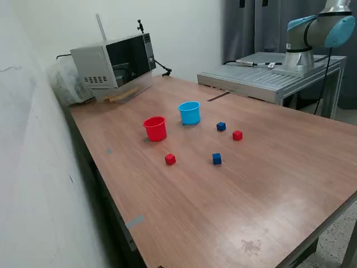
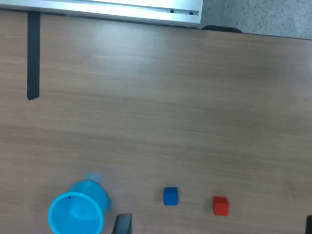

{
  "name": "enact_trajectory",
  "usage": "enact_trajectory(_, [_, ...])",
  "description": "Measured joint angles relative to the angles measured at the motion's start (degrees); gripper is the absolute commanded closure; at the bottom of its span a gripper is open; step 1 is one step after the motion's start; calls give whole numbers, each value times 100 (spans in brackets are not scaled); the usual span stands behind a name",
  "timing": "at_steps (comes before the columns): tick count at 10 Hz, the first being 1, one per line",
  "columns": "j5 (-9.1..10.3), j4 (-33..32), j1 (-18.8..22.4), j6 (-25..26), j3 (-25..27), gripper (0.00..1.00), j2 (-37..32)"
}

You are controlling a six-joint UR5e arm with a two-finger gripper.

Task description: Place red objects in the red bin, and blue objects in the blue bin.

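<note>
- While all four cubes lie loose on the wooden table (image 1: 268,184), we see none of them inside either cup.
- One red cube (image 1: 170,159) sits in front of the red cup (image 1: 155,128), near it but apart; the other red cube (image 1: 237,135) lies well off toward the exterior view's right.
- One dark blue cube (image 1: 221,127) rests between the light blue cup (image 1: 189,113) and that second red cube; the other dark blue cube (image 1: 216,159) lies nearer the camera, level with the first red cube.
- Both cups stand upright, side by side but not touching, the blue one farther back.
- Our wrist view shows the blue cup, empty, with one blue cube and one red cube beside it.
- Our gripper shows only as dark finger edges (image 2: 123,224) at the wrist picture's border; it is open.
- Behind the cups stands a microwave oven (image 1: 114,66); the arm's base (image 1: 304,42) sits on a metal stand (image 1: 262,75).
</note>
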Motion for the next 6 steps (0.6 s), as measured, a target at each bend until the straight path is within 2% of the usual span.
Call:
enact_trajectory(4, [39,-44,33,127,8,0,3])
enact_trajectory(6, [32,-381,120,420,25,0,78])
